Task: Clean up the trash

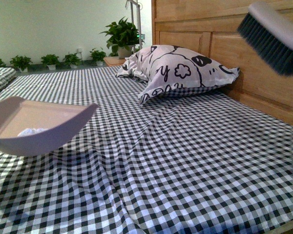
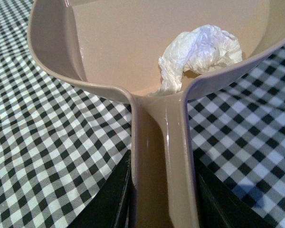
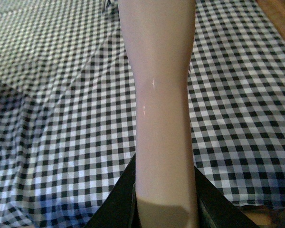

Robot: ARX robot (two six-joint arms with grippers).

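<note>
Bed (image 1: 195, 161) with black-and-white checked sheet fills the front view; wooden headboard (image 1: 263, 63) along the right, pale wall at the back with a row of small potted plants (image 1: 51, 60) and a larger leafy plant (image 1: 121, 34) on a bedside stand. White pillow (image 1: 178, 68) with black doodle print lies against the headboard, well apart from everything else. Beige dustpan (image 1: 36, 124) sits low at front left, over the sheet; can't tell if it touches the sheet. Trash (image 2: 199, 50), a crumpled white paper wad, lies inside the dustpan by the rear wall, near where the handle joins; from the front only a sliver shows over the pan's rim. Left claw (image 2: 162, 199) is clamped on the dustpan handle, a dark jaw on each side of it. Right claw (image 3: 165, 204) grips the pale handle of a brush (image 1: 276, 34), jaws tight against both sides; brush head with dark bristles hangs high at upper right, in front of the headboard, clear of the sheet. Sheet between dustpan and brush is wrinkled.
</note>
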